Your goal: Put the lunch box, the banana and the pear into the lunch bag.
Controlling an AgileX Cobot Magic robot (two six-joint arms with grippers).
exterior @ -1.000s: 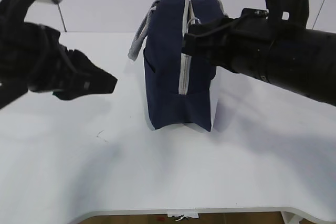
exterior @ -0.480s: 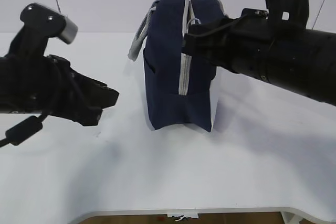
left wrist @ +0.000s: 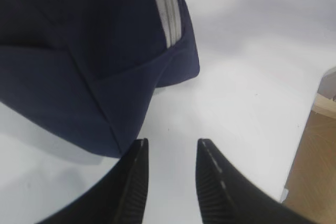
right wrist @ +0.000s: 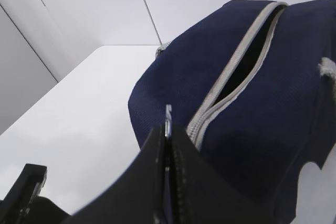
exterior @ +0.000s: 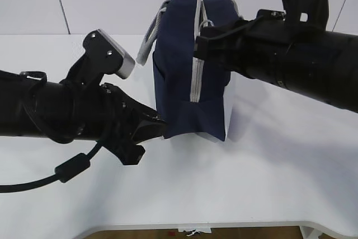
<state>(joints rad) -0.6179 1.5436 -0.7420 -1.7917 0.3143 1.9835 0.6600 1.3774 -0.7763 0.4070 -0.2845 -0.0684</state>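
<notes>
The navy lunch bag (exterior: 184, 71) stands upright on the white table, its grey zipper (exterior: 196, 76) running down the near end. My right gripper (exterior: 200, 42) is at the bag's upper front, shut on the zipper's metal ring pull (right wrist: 168, 119); the zipper (right wrist: 239, 66) gapes partly open at the top. My left gripper (exterior: 159, 127) is open and empty, low at the bag's near bottom corner (left wrist: 118, 140), its left fingertip (left wrist: 140, 153) next to the fabric. The lunch box, banana and pear are out of view.
The bag's grey webbing handle (exterior: 150, 40) hangs off its left side. The table's front edge (exterior: 196, 225) runs along the bottom, and a corner edge (left wrist: 310, 103) shows in the left wrist view. A white wall stands behind.
My left arm has swung right and down across the table, from the far left to the bag's bottom corner. The right gripper and the bag have stayed put.
</notes>
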